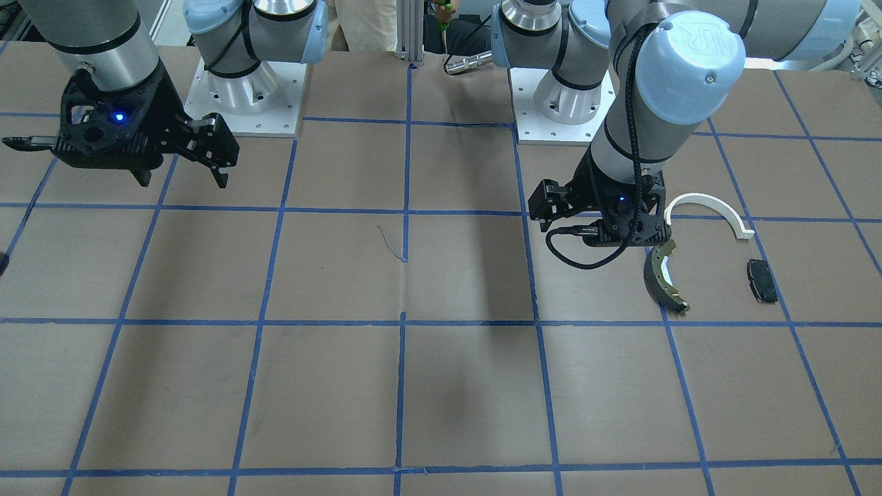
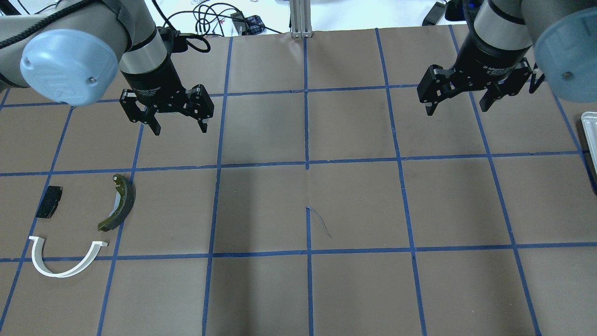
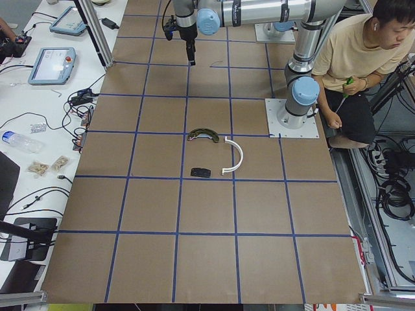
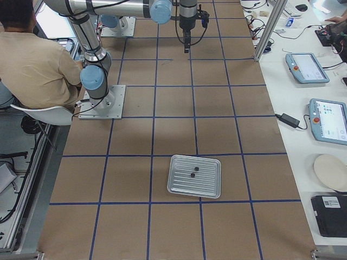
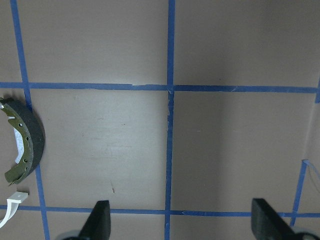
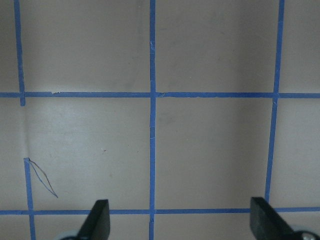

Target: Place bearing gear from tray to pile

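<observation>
The silver tray (image 4: 179, 187) lies on the table in the exterior right view, and its edge shows in the overhead view (image 2: 588, 133). Two small dark round parts (image 4: 196, 169) lie in it, too small to name. The pile holds a white half-ring (image 2: 65, 266), a dark brake shoe (image 2: 119, 203) and a black pad (image 2: 49, 201). My left gripper (image 2: 180, 127) is open and empty, above the table beyond the brake shoe. My right gripper (image 2: 459, 100) is open and empty, left of the tray's edge in the overhead view.
A seated operator (image 3: 363, 58) is beside the arm bases (image 1: 248, 89). Benches with tablets (image 4: 331, 119) and cables flank the table. A grid of blue tape covers the brown table top.
</observation>
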`<state>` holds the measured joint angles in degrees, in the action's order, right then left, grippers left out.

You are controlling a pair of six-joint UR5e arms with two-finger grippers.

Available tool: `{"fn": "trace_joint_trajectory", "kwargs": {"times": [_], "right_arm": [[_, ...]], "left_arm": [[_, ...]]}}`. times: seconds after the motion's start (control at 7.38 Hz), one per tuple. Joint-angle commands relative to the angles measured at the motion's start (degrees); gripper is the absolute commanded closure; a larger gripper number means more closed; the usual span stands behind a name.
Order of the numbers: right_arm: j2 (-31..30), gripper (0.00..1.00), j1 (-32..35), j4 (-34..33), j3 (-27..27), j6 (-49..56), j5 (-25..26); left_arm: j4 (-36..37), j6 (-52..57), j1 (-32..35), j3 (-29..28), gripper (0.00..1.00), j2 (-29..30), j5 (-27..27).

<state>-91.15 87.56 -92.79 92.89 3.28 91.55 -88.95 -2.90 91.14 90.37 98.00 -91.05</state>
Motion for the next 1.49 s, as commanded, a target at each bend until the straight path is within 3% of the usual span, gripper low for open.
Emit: {"fn": "trace_joint_trajectory", "kwargs": {"times": [0.0, 0.27, 0.68, 1.36], "right_arm": [[1.8, 0.0, -2.7, -1.2, -0.3, 4.0, 0.0], [4.0, 0.0, -13.1, -3.7, -0.2, 14.1, -0.1], [8.4, 0.0, -23.2, -6.3, -0.1, 33.3, 0.5], [23.4, 0.0, -40.5, -24.0, -1.4, 62.4, 0.0]], "left_arm": [[0.0, 0.0, 0.0, 0.0, 0.0, 0.0, 0.0], [0.0, 0.0, 0.0, 0.0, 0.0, 0.0, 0.0], [0.0, 0.0, -0.1, 0.0, 0.0, 0.0, 0.0], [0.0, 0.0, -0.1, 1.0, 0.0, -0.6, 0.0]]}}
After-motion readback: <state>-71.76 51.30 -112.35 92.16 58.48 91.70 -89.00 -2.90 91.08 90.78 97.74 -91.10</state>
